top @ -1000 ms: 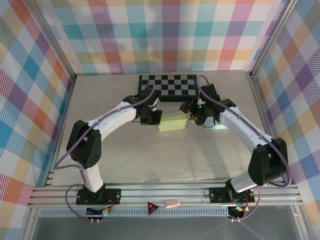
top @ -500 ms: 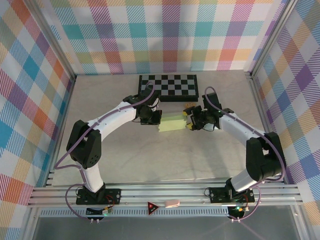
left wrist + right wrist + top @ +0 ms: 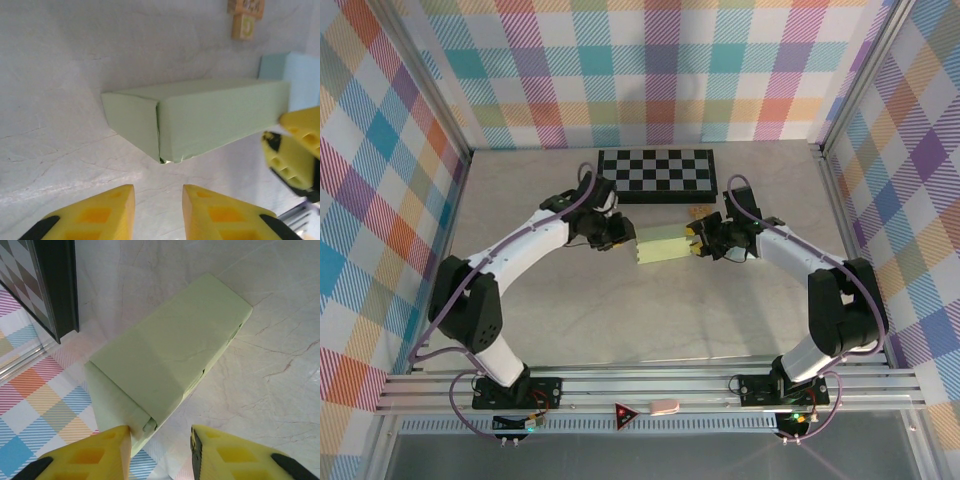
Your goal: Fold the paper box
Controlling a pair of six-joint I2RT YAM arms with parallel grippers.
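Paper box (image 3: 663, 245) lies between left arm (image 3: 533, 241) and right arm (image 3: 798, 254).

Pulling the left gripper (image 3: 158, 195) back off the paper box (image 3: 215, 120), jaws parting, box end now just ahead of the fingertips; narrowing the right gripper (image 3: 161, 437), the box's other end now reaching its fingertips.

The paper box (image 3: 663, 245) was pale green, the table (image 3: 620, 310) pale grey with faint marble veining, the checkerboard (image 3: 656, 173) black and white, the walls (image 3: 650, 70) plaid in pastel pink, orange, teal and purple, the left end effector (image 3: 158, 195) and right end effector (image 3: 161, 435) yellow-fingered, the arms (image 3: 535, 238) white with black joints.
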